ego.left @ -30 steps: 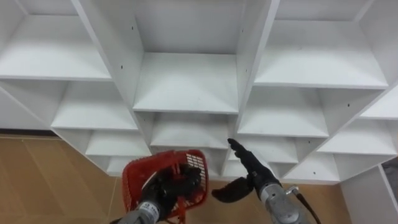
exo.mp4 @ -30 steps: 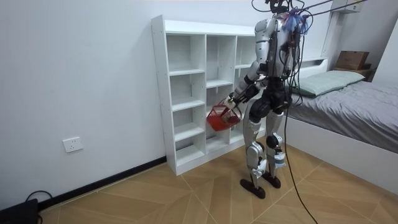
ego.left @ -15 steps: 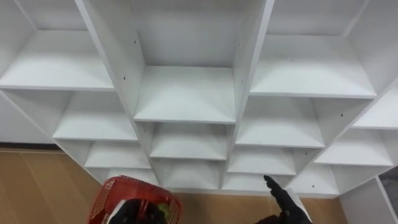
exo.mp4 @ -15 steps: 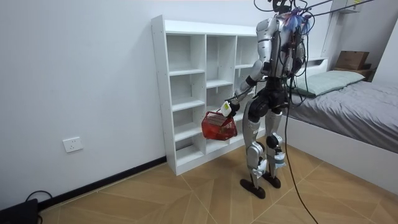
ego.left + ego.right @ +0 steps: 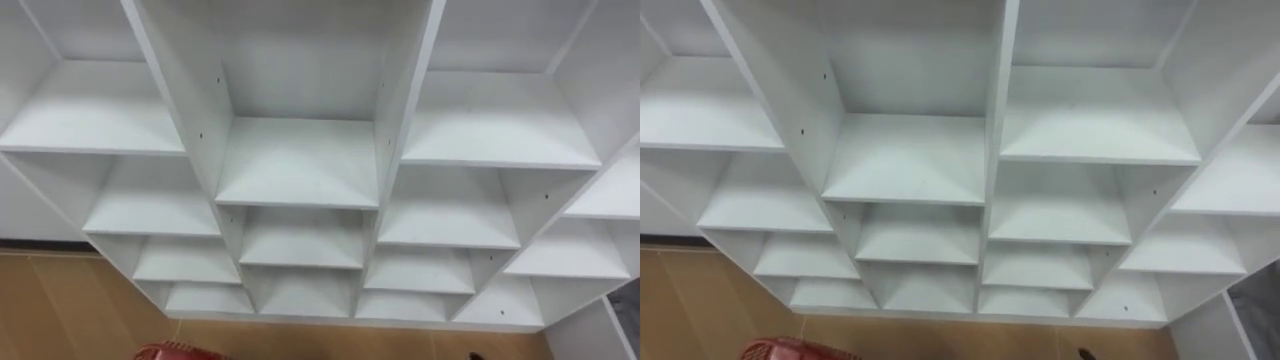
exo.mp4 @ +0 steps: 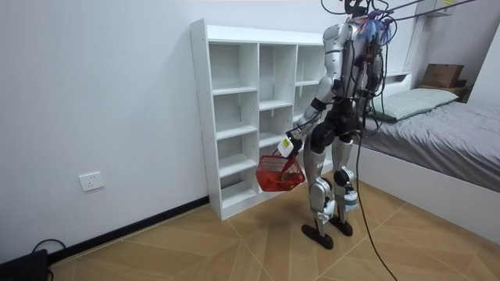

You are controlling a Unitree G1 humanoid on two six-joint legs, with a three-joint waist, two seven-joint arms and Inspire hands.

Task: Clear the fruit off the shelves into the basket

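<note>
basket before closet, bed beside it

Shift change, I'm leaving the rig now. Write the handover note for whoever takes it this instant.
Left robot hand: shut on the handle of the red basket, which hangs low beside the legs.
Right robot hand: a tip at the eye view's bottom edge; state unclear.
Robot stands facing the white shelves; no fruit visible on them.
Done: cannot tell, basket contents unreadable.
To do: check for fruit, finish collecting.

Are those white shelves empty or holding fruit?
Empty: every compartment of the white shelves in view shows bare boards, with no fruit on any.
</note>
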